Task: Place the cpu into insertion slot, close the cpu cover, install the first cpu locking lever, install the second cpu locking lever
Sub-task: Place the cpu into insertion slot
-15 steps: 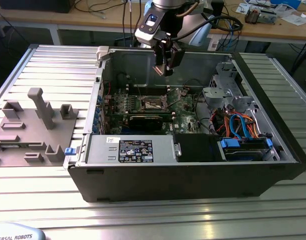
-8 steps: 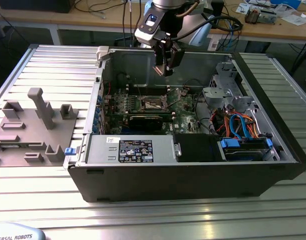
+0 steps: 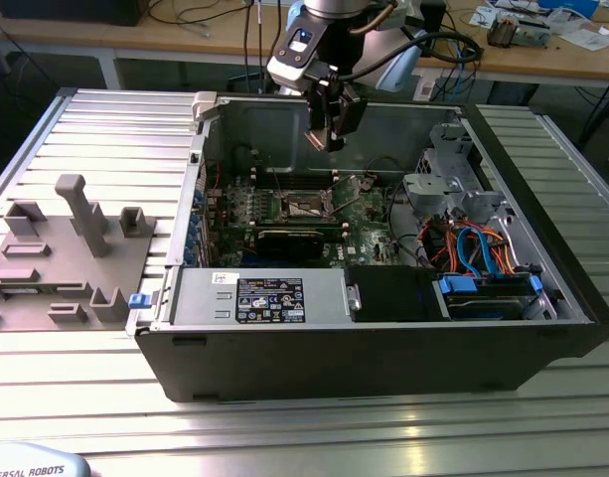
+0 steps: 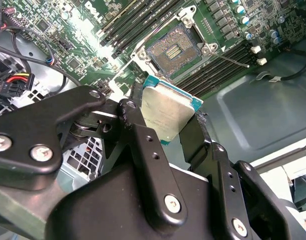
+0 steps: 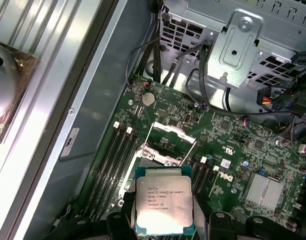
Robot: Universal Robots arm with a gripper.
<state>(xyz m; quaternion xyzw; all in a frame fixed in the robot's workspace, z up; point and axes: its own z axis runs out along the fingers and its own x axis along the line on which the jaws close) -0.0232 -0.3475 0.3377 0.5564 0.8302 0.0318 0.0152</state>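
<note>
A black two-finger gripper (image 3: 329,139) on the arm hangs inside an open dark grey metal computer case (image 3: 383,338), which lies on a ribbed aluminium table (image 3: 284,427). In the exterior view the gripper is above the green motherboard (image 3: 369,224) and does not touch it.

The fingers (image 4: 143,135) are closed on the cpu (image 4: 170,112), a small flat square chip with a shiny silver-grey metal top and a green edge. They press on two opposite edges of it, and the chip is in the air between them.

In the second wrist view the insertion slot (image 4: 175,50), a small square socket with a dark contact field that glints gold, lies uncovered on the motherboard beyond the chip, apart from it. Long narrow black memory slots (image 4: 128,22) run on both sides of the socket.

In the first wrist view the chip partly hides the socket. Behind it stands the cpu cover (image 5: 173,131), a thin silver metal frame plate, which looks lifted up from the socket; I cannot tell exactly how far it is lifted.

At the exterior view's left a grey plastic fixture tray with upright blocks (image 3: 66,248) rests on the table, beside the case.
</note>
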